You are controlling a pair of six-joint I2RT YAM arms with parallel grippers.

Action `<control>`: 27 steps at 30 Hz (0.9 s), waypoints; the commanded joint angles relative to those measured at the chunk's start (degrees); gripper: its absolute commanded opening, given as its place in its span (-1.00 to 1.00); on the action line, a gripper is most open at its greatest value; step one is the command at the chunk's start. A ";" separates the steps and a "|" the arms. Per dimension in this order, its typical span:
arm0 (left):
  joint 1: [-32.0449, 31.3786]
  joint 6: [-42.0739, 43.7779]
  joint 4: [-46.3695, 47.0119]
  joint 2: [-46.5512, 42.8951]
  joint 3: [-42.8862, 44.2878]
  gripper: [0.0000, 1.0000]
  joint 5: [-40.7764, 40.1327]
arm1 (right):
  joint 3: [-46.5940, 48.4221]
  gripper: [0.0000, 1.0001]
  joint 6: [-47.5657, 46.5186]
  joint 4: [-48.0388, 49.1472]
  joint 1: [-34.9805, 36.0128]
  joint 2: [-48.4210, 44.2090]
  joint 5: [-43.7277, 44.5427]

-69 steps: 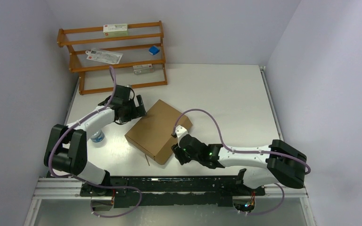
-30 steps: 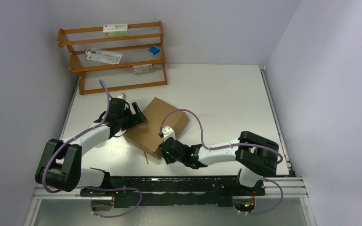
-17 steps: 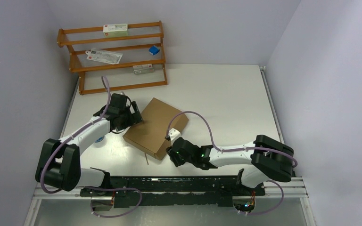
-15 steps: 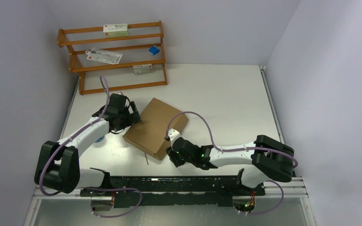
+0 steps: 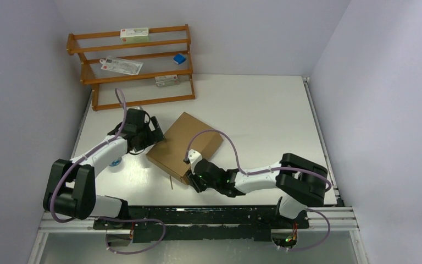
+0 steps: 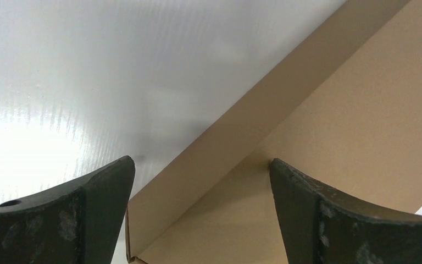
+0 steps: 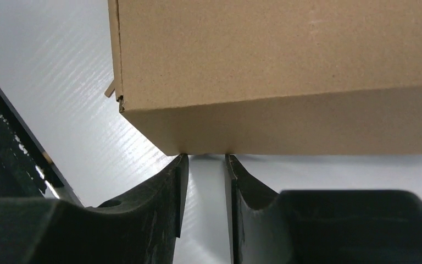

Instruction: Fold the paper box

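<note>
Cardboard box (image 5: 184,147) already closed, lies flat mid-table, barely shifted over last moments. Right gripper (image 7: 204,165) has slid left along near side wall to its corner, fingers nearly together, tips touching wall, pinching nothing. Left gripper (image 6: 198,181) spread wide, straddling far-left edge, steadying. Folding looks nearly finished

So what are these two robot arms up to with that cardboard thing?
They are working on a brown paper box lying closed and flat on the white table. The left tool is open, its fingers spread over the box's left edge. The right tool sits low at the box's near side, its fingers nearly together with their tips right at the bottom edge; no grip on the cardboard shows. A wooden rack with small items stands at the back, untouched.
</note>
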 commanded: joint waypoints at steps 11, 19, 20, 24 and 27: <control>0.12 -4.27 9.89 -1.84 -14.69 0.72 17.35 | -2.73 -0.33 5.40 18.42 -0.04 6.31 9.23; -0.69 -10.70 12.36 -8.48 -20.15 0.66 21.79 | -3.91 -0.31 4.55 19.51 0.03 6.54 9.96; -1.01 -11.43 12.56 -9.32 -20.50 0.66 22.03 | -4.13 -0.31 4.59 20.13 0.03 7.03 9.64; -3.54 -13.30 12.23 -11.52 -20.84 0.64 21.84 | -4.27 -0.30 4.98 23.45 0.22 8.80 9.17; -6.62 -15.29 11.78 -13.02 -21.49 0.63 20.64 | -3.95 -0.30 4.93 25.71 0.35 8.96 10.74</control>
